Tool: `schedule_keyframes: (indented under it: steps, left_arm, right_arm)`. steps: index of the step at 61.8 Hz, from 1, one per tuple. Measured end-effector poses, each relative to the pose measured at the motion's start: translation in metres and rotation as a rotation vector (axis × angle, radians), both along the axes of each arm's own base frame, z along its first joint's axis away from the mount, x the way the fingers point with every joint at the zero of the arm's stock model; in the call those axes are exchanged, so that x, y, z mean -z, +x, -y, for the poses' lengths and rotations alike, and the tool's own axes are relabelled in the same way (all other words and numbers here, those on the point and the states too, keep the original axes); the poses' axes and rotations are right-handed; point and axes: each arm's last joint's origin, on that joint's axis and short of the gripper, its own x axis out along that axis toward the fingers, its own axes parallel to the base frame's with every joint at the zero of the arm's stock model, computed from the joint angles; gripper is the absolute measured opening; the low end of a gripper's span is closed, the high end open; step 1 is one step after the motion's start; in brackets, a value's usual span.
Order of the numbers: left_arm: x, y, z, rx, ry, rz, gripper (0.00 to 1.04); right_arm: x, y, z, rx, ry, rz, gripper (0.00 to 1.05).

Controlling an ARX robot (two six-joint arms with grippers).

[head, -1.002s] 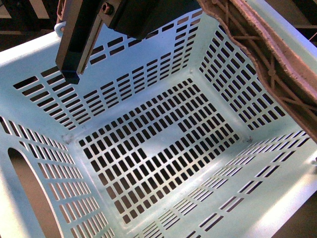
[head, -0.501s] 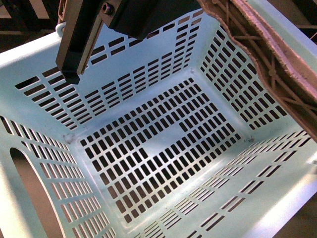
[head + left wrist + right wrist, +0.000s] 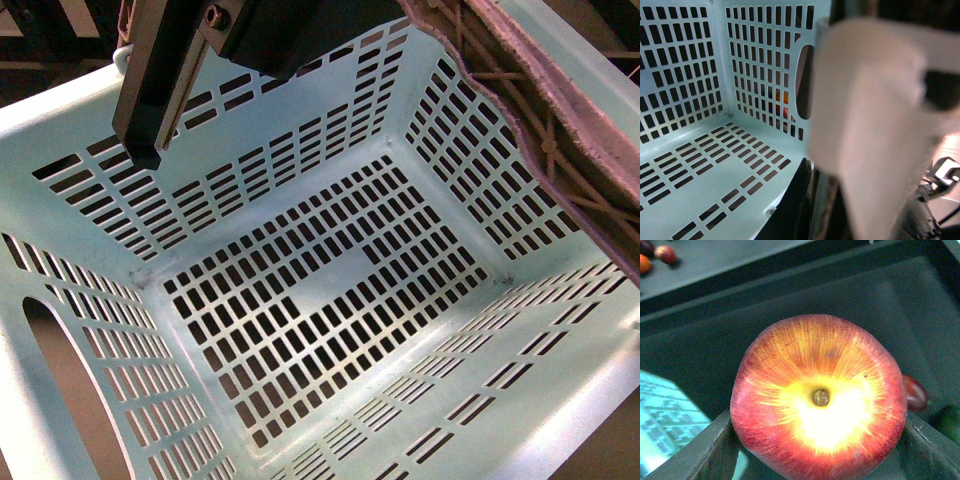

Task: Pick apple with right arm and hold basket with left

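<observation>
Slightly shifted: pale-green slotted plastic basket (image 3: 55, 112) in our left pincer (image 3: 140, 142); right pincer (image 3: 815, 452) squeezes round red apple (image 3: 817, 395), whose smoothness risks slipping.

The basket (image 3: 335, 278) fills the front view, tilted, with the left gripper (image 3: 140, 130) gripping its far wall near the left corner. The apple (image 3: 817, 390) sits between the fingers (image 3: 700, 450) of the right gripper (image 3: 817, 460). One small fruit (image 3: 915, 392) lies just beside it, partly behind; other small fruits (image 3: 665, 254) lie well apart.
</observation>
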Motion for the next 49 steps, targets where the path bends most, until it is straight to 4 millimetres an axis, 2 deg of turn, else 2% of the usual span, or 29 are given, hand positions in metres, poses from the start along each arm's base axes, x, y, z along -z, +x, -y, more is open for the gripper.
schedule_keyframes:
  steps: [4, 10, 26, 36, 46, 49]
  left_arm:
    - [0.0, 0.0, 0.0, 0.0, 0.0, 0.0, 0.08]
    - [0.0, 0.0, 0.0, 0.0, 0.0, 0.0, 0.08]
    - [0.0, 0.0, 0.0, 0.0, 0.0, 0.0, 0.08]
    - [0.0, 0.0, 0.0, 0.0, 0.0, 0.0, 0.08]
    - [0.0, 0.0, 0.0, 0.0, 0.0, 0.0, 0.08]
    - [0.0, 0.0, 0.0, 0.0, 0.0, 0.0, 0.08]
  right_arm:
    - [-0.013, -0.006, -0.026, -0.061, 0.016, 0.046, 0.74]
    - [-0.02, -0.01, -0.051, -0.119, 0.028, 0.073, 0.74]
    - [-0.009, -0.016, -0.107, -0.264, 0.049, 0.031, 0.74]
    - [0.0, -0.022, -0.124, -0.347, 0.06, -0.005, 0.74]
    - [0.005, -0.021, -0.123, -0.331, 0.064, -0.026, 0.96]
    - [0.005, -0.021, -0.122, -0.321, 0.066, -0.024, 0.97]
